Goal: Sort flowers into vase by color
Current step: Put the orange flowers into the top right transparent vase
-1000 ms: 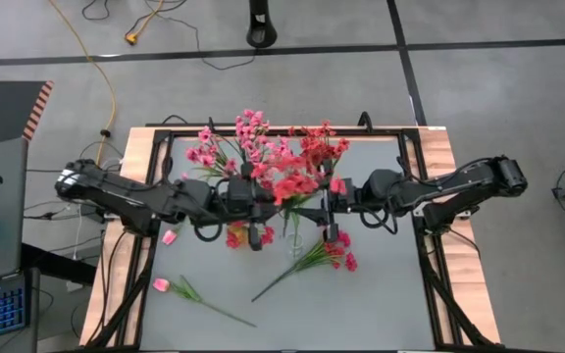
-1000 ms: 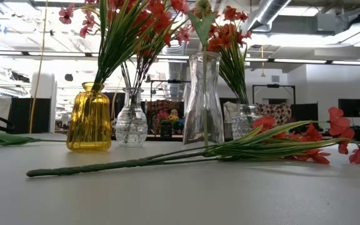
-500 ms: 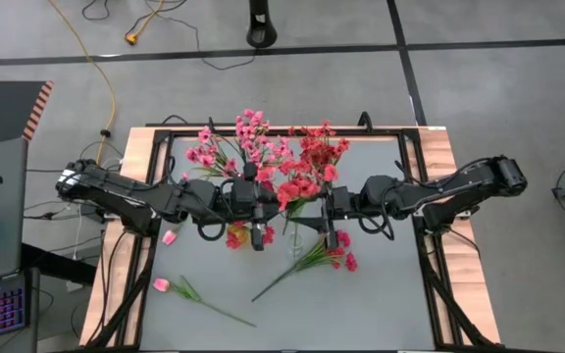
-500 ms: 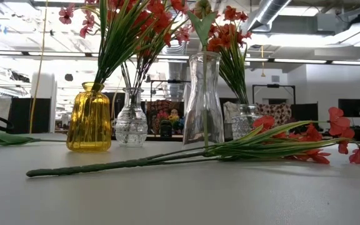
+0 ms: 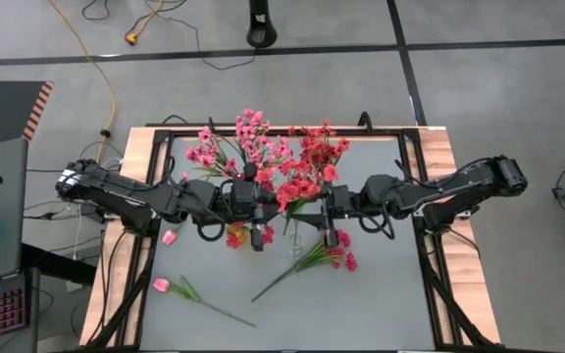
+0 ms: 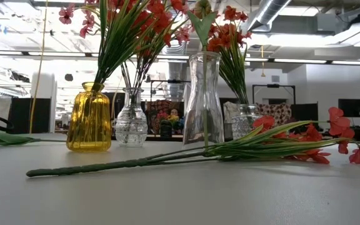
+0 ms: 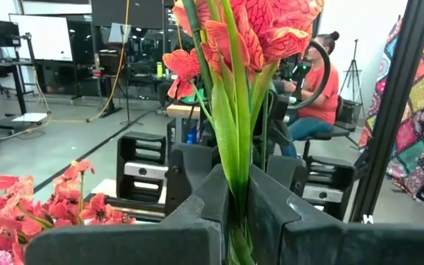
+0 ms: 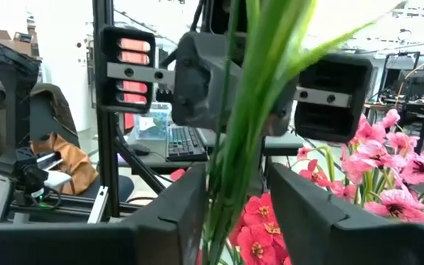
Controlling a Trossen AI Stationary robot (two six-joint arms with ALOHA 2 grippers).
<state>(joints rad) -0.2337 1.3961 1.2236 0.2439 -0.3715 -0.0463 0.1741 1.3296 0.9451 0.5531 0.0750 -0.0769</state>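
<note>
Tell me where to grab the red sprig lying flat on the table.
Grip the red sprig on its bare green stem, coming straight down from above. It lies flat with the thin stem clear of the vases, while the blossom end is bushy and sits close to the right pincer.

your high view looks straight down on the whole tabletop from well above, floor showing all round. your low view sits at tabletop height, close in, facing level across toward the room behind. each wrist view looks forward past its own arm's fingers, very near the stems, out into the room. the high and low views share the loose sprig lying flat; the low and high views also share the vases.
</note>
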